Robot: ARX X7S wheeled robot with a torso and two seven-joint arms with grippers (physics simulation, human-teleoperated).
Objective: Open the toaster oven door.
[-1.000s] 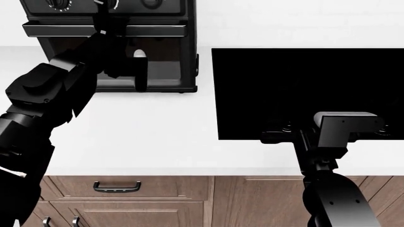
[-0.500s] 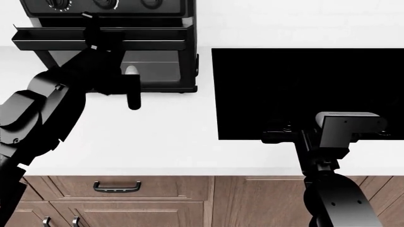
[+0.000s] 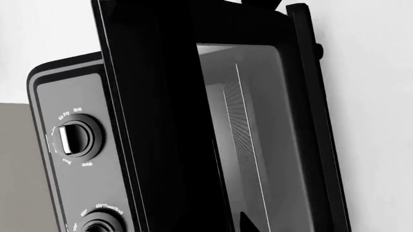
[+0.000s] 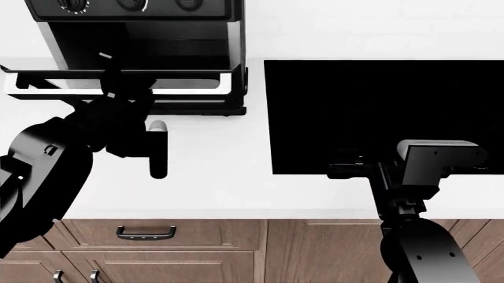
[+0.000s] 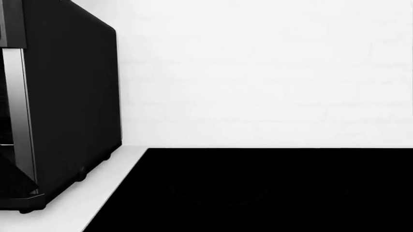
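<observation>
The toaster oven [image 4: 157, 9] stands at the back left of the white counter, with round knobs along its top. The toaster oven door [image 4: 193, 84] hangs open, swung down about halfway, and the dark cavity shows behind it. My left gripper [image 4: 113, 79] sits on the door's grey bar handle [image 4: 47, 87] and appears shut on it. The left wrist view shows the black door frame [image 3: 161, 121], its glass [image 3: 258, 125] and a knob [image 3: 74, 140]. My right gripper [image 4: 354, 171] hovers over the cooktop's front edge; its jaws do not show.
A flat black cooktop [image 4: 378, 112] fills the right of the counter [image 4: 212, 165] and also shows in the right wrist view [image 5: 258, 188], beside the oven's side wall [image 5: 71, 96]. Brown drawers with a dark handle [image 4: 146, 233] lie below the counter's front edge.
The door has swung from nearly shut to about halfway open. My left gripper has moved down and toward me with the handle. The right arm has barely moved.
</observation>
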